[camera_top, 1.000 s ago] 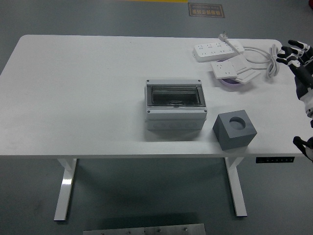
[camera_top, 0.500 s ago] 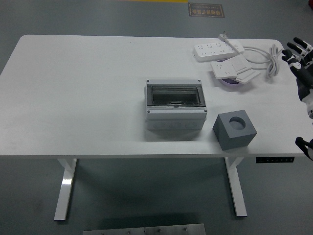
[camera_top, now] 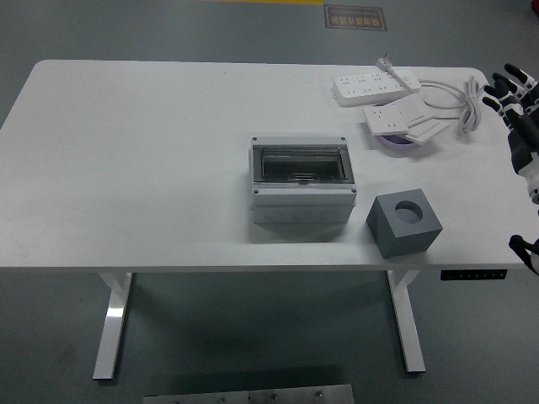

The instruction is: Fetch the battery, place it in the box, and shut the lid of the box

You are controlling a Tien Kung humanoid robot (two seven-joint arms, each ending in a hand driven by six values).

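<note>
A light grey rectangular plastic junction box with a smoky transparent lid (camera_top: 301, 190) sits near the middle of the white table (camera_top: 126, 168), a little toward the near edge, with its lid down flat over the opening. Just to its right, close to the near right corner, stands a dark grey block with a round hole in its sloped top face (camera_top: 403, 223); whether anything sits in the hole cannot be told, and no battery is plainly visible anywhere.

Toward the far right corner lie two white power strips, one long strip (camera_top: 376, 84) nearest the far edge and a shorter one (camera_top: 390, 116) just in front of it, with a white cable (camera_top: 455, 99) looping to their right. The shorter strip rests over a small purple round object (camera_top: 396, 142), only partly seen.

The right hand (camera_top: 512, 88), black with white-jointed fingers, hovers at the right edge of the table by the far corner, fingers spread apart and holding nothing.

No writing on the box, block or strips is legible. A dark floor sign (camera_top: 356, 17) beyond the far edge carries print too small to read.
</note>
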